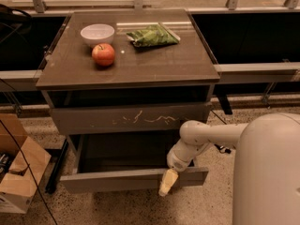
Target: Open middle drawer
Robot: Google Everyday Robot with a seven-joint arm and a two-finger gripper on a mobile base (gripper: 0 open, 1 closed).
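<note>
Cream gripper (167, 183) at the grey-brown middle drawer (112, 180) front; red apple (103, 54); white bowl (97, 33); green packet (152, 35).

The gripper (167, 183) hangs over the pulled-out middle drawer (112, 180).

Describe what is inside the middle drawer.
Only a dark bare floor shows inside the middle drawer; its rear is hidden beneath the scratched front. The gripper hangs at its front edge.

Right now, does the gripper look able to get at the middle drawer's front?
Probably yes. The gripper hangs at the right part of the front of the middle drawer, which stands pulled out below the scratched front. Nothing shows between gripper and drawer.
</note>
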